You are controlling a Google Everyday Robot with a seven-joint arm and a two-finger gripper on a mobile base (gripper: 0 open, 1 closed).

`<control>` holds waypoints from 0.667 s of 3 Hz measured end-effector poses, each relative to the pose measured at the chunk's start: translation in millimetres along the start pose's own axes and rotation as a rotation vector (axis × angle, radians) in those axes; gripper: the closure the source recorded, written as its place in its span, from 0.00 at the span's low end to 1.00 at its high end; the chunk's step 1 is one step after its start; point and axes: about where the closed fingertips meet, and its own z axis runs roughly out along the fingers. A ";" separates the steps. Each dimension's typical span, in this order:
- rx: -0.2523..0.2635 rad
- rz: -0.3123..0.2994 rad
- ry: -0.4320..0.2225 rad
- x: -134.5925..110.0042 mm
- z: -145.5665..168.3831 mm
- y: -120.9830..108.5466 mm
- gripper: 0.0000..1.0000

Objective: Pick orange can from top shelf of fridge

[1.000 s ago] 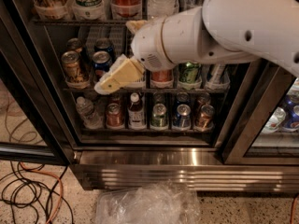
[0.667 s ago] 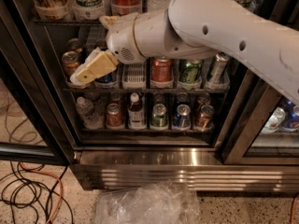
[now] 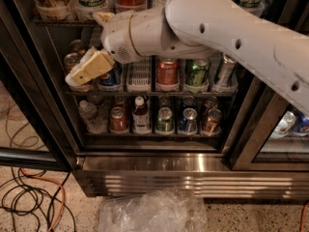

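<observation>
Where the gripper (image 3: 79,76) reaches into the fridge (image 3: 145,164), orange can (image 3: 72,61) partly behind its tip, gripper open.

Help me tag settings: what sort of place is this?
Likely a shop or canteen: glass-door drinks fridge, racked cans, floor cables. The gripper is at the can rack's left end.

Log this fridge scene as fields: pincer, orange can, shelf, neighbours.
pincer: cream two-finger pincer, at the left end of the grey wire-grid rack
target: coppery orange-brown aluminium can, leftmost lane, partly hidden behind the pincer
neighbours: red can, green can, further right
fridge: dark-framed glass-door cooler
</observation>
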 end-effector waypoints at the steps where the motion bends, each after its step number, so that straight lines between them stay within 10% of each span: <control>1: -0.005 -0.113 -0.041 -34.9 14.5 -11.3 0.00; 2: -0.008 -0.112 -0.041 -34.9 15.1 -10.3 0.00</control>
